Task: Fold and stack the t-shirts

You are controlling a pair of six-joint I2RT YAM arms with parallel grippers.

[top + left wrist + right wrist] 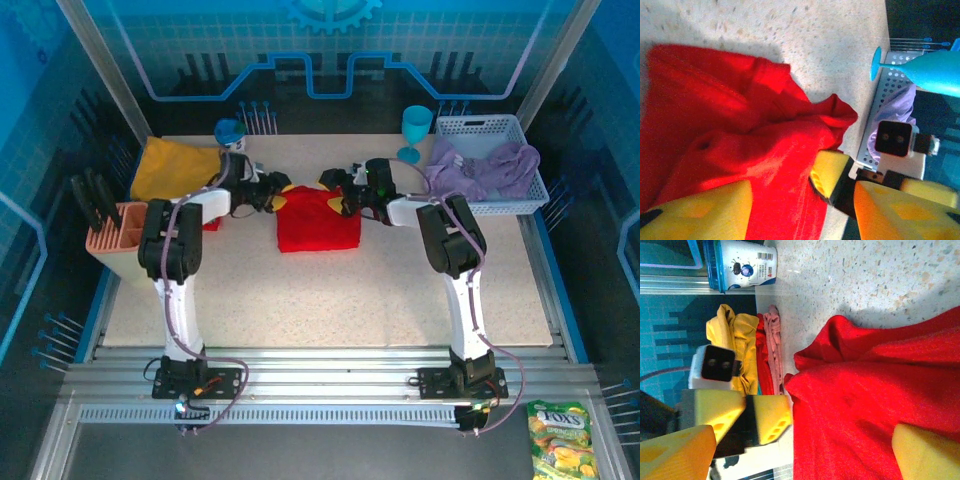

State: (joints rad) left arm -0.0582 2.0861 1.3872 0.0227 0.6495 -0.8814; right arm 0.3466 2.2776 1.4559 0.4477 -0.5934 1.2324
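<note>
The bright red t-shirt (318, 228) lies partly folded at the table's middle, its far edge bunched (740, 130) (875, 390). My left gripper (279, 196) (800, 215) and right gripper (338, 196) (800, 455) face each other over that far edge, both open, with red cloth spread between each pair of fingers. The lavender t-shirt (485, 168) (895, 107) is heaped in the basket. A mustard-yellow shirt (175, 168) (737, 340) tops the folded pile at far left, with a red-orange one (762, 365) under it. Only a sliver of a teal shirt is visible.
The white lattice basket (490, 125) (875, 125) stands far right, a blue goblet (416, 130) (925, 67) beside it. A printed cup (230, 133) (742, 262) sits behind the pile. A salmon slotted holder (120, 235) is at left. The table's near half (320, 300) is bare.
</note>
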